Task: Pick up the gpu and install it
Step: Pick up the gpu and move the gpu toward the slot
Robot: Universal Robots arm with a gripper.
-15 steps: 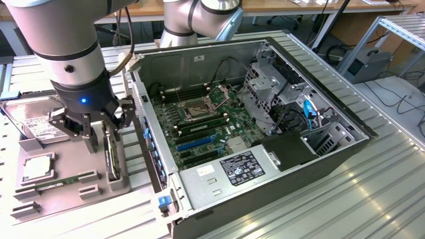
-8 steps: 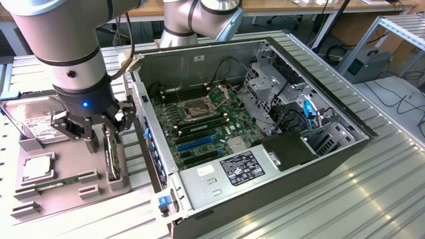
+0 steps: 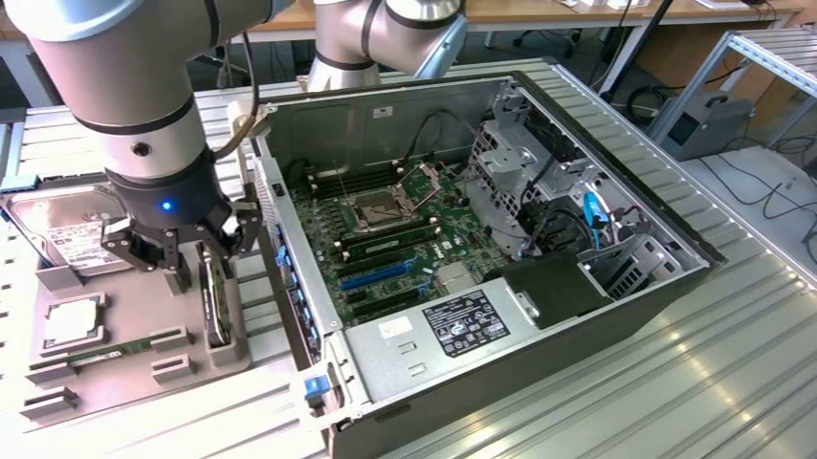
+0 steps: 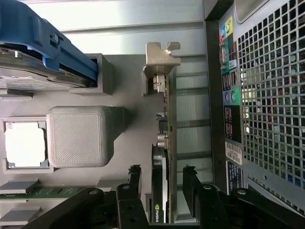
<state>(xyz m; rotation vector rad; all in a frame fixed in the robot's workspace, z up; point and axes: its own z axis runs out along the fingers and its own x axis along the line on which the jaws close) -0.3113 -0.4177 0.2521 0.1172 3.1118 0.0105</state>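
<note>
The gpu (image 3: pixel 217 308) stands on edge in a grey holder (image 3: pixel 128 382), just beside the rear panel of the computer case (image 3: pixel 383 110). The gripper (image 4: pixel 162 174) straddles the card. Its fingers (image 4: pixel 135 176) are spread with a gap on either side and grip nothing. A sound grasp probably calls for centring the card between the pads, squeezing squarely, then drawing it straight out of its slot so the bracket (image 4: pixel 161 59) does not catch.

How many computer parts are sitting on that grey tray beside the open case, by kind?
hard drive: 1
processor: 1
memory stick: 1
gpu: 1
Total: 4
</note>
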